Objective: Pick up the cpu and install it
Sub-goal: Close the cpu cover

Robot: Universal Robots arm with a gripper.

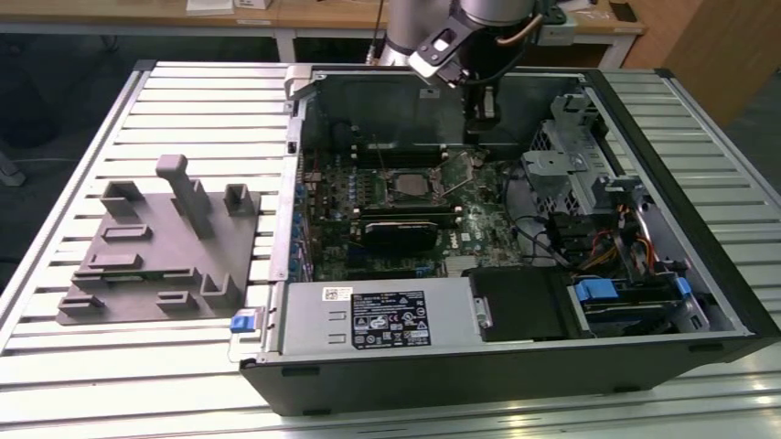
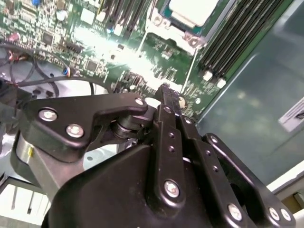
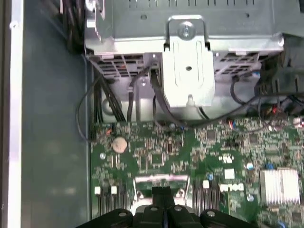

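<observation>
The cpu (image 1: 411,187) lies flat in the dark socket frame on the green motherboard (image 1: 488,224), its pale silver-grey top facing up. In the second wrist view the cpu (image 2: 194,9) sits inside the metal frame, some way beyond my fingertips. My gripper (image 1: 485,113) hangs inside the open computer case, above the board and toward the exterior view's right and back of the socket. Its black fingers (image 2: 166,102) are pressed together with nothing between them. In the first wrist view the gripper (image 3: 161,191) points at the board beside the memory slots.
A grey plastic tray (image 1: 110,306) with upright blocks lies on the slatted table at the exterior view's left. Inside the case are a power supply (image 1: 379,315), a metal drive cage (image 3: 187,71) with cables, a finned heatsink (image 3: 280,185) and a coin battery (image 3: 119,144).
</observation>
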